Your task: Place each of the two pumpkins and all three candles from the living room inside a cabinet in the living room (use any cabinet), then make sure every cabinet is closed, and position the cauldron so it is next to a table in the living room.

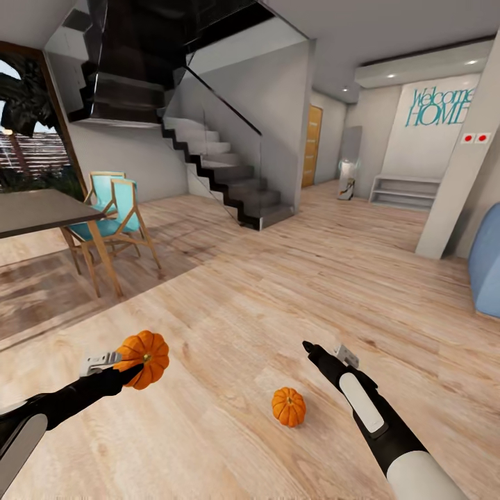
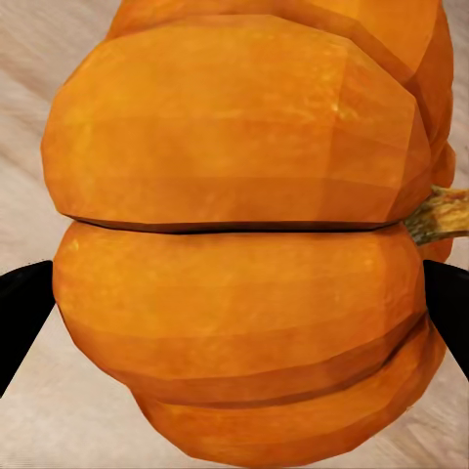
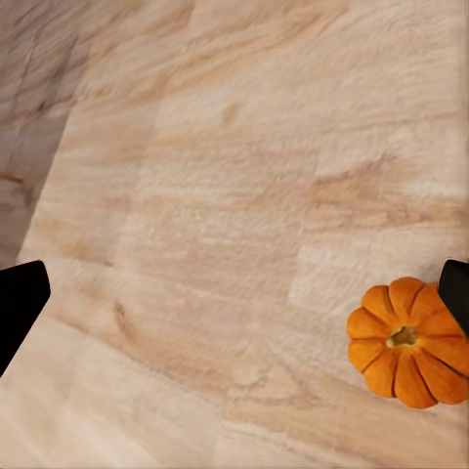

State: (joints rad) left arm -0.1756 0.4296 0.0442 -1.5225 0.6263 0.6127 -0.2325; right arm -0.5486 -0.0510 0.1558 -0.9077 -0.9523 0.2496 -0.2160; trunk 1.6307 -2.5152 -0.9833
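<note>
Left hand (image 1: 136, 370) holds one pumpkin (image 1: 143, 358) off floor, one finger on top beside the stem, the other on the underside; in its wrist view fruit (image 2: 244, 244) sits between dark fingertips (image 2: 21, 318). Looks rigid, light, ribbed skin likely slick: keep squeeze on top and underside, not stem.
Right hand (image 1: 310, 348) empty, fingers spread wide.
Second pumpkin (image 1: 288, 406) on floor (image 1: 264, 292), near right hand, stem up; take it across flanks from above.
Far: chairs (image 1: 114, 215), stairs (image 1: 222, 167).

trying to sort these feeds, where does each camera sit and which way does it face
Head view: on the robot's head, looking forward and down over the wood floor; both arms show, left pincer on a pumpkin.
Left wrist view: near that pincer, facing the held pumpkin.
Right wrist view: facing the floor; fingertips at the edges.
Shared: the floor pumpkin.
</note>
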